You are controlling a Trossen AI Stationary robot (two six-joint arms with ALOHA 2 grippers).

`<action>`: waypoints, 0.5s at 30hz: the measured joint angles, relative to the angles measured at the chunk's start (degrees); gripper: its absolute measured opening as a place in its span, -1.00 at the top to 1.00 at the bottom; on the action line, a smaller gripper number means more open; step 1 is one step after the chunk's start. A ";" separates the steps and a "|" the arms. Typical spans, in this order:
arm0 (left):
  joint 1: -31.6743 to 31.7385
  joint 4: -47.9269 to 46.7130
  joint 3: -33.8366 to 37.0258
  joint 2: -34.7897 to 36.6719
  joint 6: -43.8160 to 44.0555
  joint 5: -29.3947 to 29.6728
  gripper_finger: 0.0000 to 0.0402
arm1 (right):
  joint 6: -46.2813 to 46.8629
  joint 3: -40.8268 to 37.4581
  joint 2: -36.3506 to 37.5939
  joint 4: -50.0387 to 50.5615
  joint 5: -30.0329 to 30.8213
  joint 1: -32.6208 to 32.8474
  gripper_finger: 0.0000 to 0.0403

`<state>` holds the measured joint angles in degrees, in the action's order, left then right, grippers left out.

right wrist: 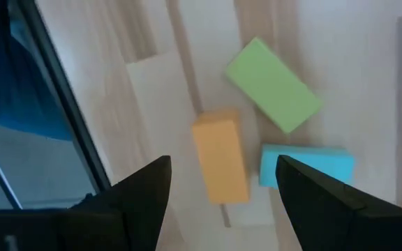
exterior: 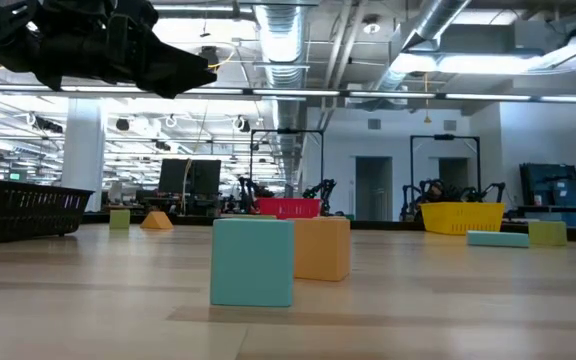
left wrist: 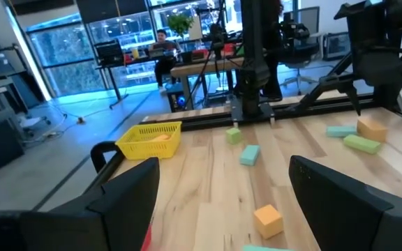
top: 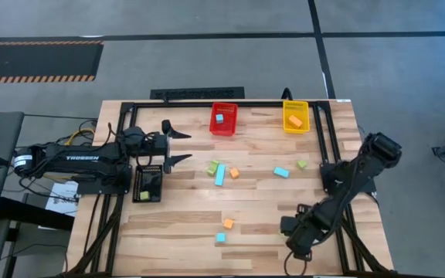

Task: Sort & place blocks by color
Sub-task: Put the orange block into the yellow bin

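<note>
The left pincer [top: 181,147] hangs above the surface [top: 176,224] near its left edge, fingers spread and empty. The right pincer [right wrist: 222,188], also spread and holding nothing, sits by the front right corner over a green bar [right wrist: 272,84], an orange bar [right wrist: 220,155] and a blue block [right wrist: 307,166]. Other blocks [top: 220,173] lie scattered mid-surface. A blue one sits in the red bin [top: 223,120], an orange one in the yellow bin [top: 296,116], a green one in the black bin [top: 148,185].
</note>
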<state>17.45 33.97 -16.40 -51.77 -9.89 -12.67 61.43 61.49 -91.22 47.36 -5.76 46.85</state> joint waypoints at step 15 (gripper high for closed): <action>0.00 -0.23 0.00 0.00 -0.63 0.02 -0.53 | -3.46 -0.85 -7.87 -3.81 3.91 4.66 -0.40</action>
<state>17.45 33.74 -16.40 -51.77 -10.53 -12.64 57.97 60.64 -99.09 43.55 -1.85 51.51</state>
